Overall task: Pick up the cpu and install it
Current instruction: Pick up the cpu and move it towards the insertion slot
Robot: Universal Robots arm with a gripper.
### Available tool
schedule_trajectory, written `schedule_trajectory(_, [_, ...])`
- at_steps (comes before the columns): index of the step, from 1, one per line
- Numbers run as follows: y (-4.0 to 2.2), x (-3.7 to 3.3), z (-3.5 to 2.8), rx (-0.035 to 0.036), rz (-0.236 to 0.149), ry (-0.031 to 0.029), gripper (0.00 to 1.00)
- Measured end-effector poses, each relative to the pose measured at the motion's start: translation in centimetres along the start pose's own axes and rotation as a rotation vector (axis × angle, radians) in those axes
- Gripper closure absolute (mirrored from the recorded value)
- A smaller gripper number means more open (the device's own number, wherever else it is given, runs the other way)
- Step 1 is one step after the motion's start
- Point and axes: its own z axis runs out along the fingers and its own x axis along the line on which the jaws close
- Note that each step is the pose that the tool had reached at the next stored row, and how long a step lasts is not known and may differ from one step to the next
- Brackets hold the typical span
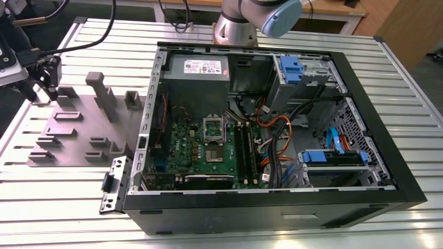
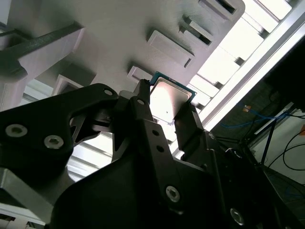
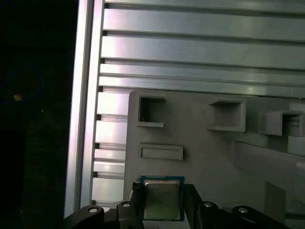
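Over the grey plate (image 1: 69, 136) at the exterior view's left, beside the open case (image 1: 277, 220), the gripper (image 1: 40, 94) clamps the cpu (image 3: 162, 200) by two opposite edges, its silver lid's faint print illegible in both wrist views.

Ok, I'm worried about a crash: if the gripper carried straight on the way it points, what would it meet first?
Most likely the grey fixture plate: the gripper, jaws closed on the cpu, points at it, though the gap is hard to judge.
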Motion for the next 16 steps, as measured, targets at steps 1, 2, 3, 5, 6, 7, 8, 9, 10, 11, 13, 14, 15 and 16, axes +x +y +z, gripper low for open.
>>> schedule_trajectory(1, [0.00, 0.00, -0.02, 0.0000, 0.000, -0.0001, 0.55])
schedule_trajectory(2, [0.00, 0.00, -0.06, 0.0000, 0.000, 0.0000, 0.55])
schedule_trajectory(3, [0.00, 0.00, -0.09, 0.0000, 0.000, 0.0000, 0.55])
schedule_trajectory(5, [0.00, 0.00, -0.15, 0.0000, 0.000, 0.0000, 0.55])
schedule_trajectory(6, [0.00, 0.00, -0.18, 0.0000, 0.000, 0.0000, 0.55])
schedule_trajectory(7, [0.01, 0.00, -0.22, 0.0000, 0.000, 0.0000, 0.55])
schedule_trajectory(8, [0.01, 0.00, -0.24, 0.0000, 0.000, -0.0001, 0.55])
schedule_trajectory(9, [0.01, 0.00, -0.27, 0.0000, 0.000, 0.0000, 0.55])
schedule_trajectory(10, [0.01, 0.00, -0.30, 0.0000, 0.000, 0.0000, 0.55])
schedule_trajectory(11, [0.01, 0.00, -0.33, 0.0000, 0.000, 0.0000, 0.55])
schedule_trajectory(13, [0.01, 0.01, -0.39, 0.0000, 0.000, 0.0000, 0.55])
schedule_trajectory(14, [0.01, 0.01, -0.42, 0.0000, 0.000, 0.0000, 0.55])
schedule_trajectory(15, [0.01, 0.01, -0.45, 0.0000, 0.000, 0.0000, 0.55])
schedule_trajectory(16, [0.01, 0.01, -0.48, 0.0000, 0.000, -0.0001, 0.55])
